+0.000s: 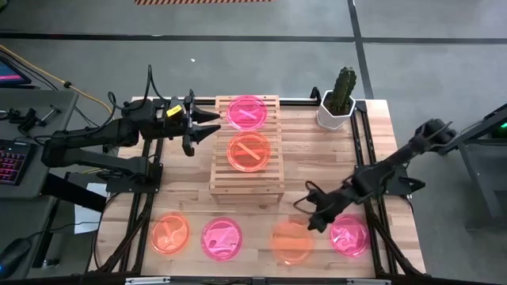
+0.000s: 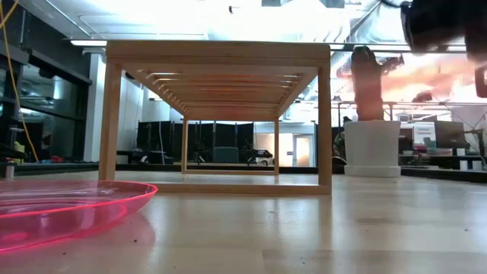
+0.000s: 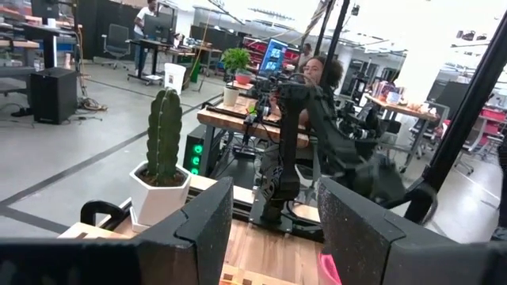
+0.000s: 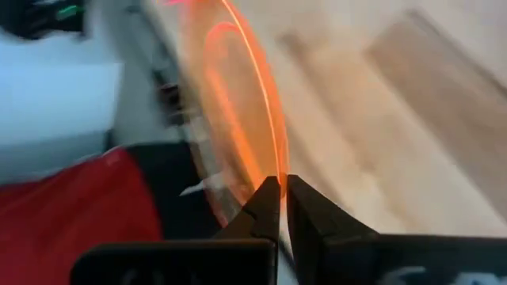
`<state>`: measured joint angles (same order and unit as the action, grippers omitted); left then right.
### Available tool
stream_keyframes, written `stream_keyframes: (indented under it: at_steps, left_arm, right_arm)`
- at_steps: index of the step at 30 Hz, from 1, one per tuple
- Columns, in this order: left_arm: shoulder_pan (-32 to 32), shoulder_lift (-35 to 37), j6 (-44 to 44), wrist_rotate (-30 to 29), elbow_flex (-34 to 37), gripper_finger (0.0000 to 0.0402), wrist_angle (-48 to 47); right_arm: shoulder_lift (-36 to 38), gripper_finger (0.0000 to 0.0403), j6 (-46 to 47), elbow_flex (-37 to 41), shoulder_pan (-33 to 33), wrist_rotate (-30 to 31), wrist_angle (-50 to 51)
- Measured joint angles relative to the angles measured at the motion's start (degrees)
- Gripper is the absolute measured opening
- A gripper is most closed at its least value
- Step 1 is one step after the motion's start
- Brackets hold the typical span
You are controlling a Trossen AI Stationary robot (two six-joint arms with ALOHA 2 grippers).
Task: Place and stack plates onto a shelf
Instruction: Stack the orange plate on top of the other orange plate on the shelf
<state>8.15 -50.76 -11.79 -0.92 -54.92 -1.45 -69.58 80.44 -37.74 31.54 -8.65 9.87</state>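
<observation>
The plates look thin, light and stiff, smooth translucent plastic that would likely slip in a loose pinch, so the sensible hold is across the raised rim, one finger inside and one outside. Two plates already lie on the shelf (image 1: 246, 146) at the table's (image 1: 380, 142) middle: a pink plate (image 1: 247, 112) toward the far edge and an orange plate (image 1: 249, 151) just nearer. Four more are in a row along the near edge: an orange one (image 1: 170, 234) near the left corner, a pink one (image 1: 222, 238), another orange (image 1: 291, 242) held up off the table, and a pink one (image 1: 349, 235) near the right corner. The right gripper (image 4: 282, 190) is over that third plate's far rim, its fingers drawn together on the thin orange edge, as the right wrist view shows. The left gripper (image 1: 207, 123) hangs beside the shelf's left side, fingers apart and holding nothing. A cactus (image 1: 344, 89) in a white pot stands at the far right corner.
</observation>
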Motion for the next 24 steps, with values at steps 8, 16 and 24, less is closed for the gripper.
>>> stream_keyframes:
  at_steps: [8, 16, 24]
  left_arm:
    - [0.6, 0.0, -0.1, 0.0, 0.0, 0.0175, 0.0]
    - [0.6, 0.0, 0.0, -1.3, 0.0, 0.0175, 0.0]
    - [0.6, 0.0, 0.0, -1.4, 0.0, 0.0175, 0.1]
  right_arm:
    - [8.6, 0.0, -3.6, -0.2, -2.9, -2.9, -6.1]
    - [2.4, 0.0, -17.7, -13.3, -16.9, -0.5, -4.7]
    - [-3.8, 0.0, -31.5, -30.0, -36.1, 0.6, 11.5]
